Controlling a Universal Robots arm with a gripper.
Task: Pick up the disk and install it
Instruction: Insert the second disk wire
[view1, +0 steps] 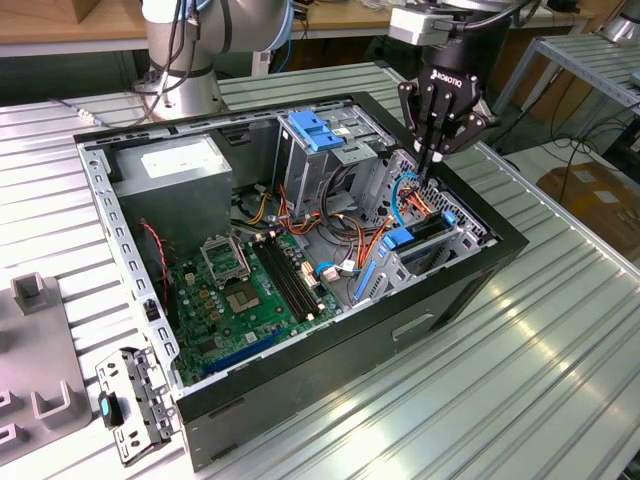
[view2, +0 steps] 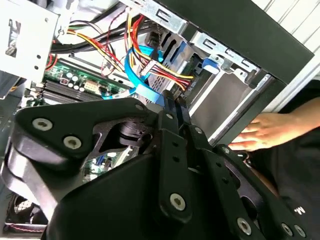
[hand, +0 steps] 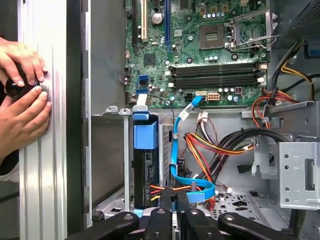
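The flat dark hard drive with its light-blue plastic carrier rail (hand: 145, 165) sits on edge, slotted upright in the grey metal drive bay, lower centre-left of first wrist view.

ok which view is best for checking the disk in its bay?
First wrist view: the disk stands on edge in the bay, blue carrier tab on top, just ahead of the gripper. The exterior view shows it small, in front of cables. In the second wrist view cables and gripper hide most of it.
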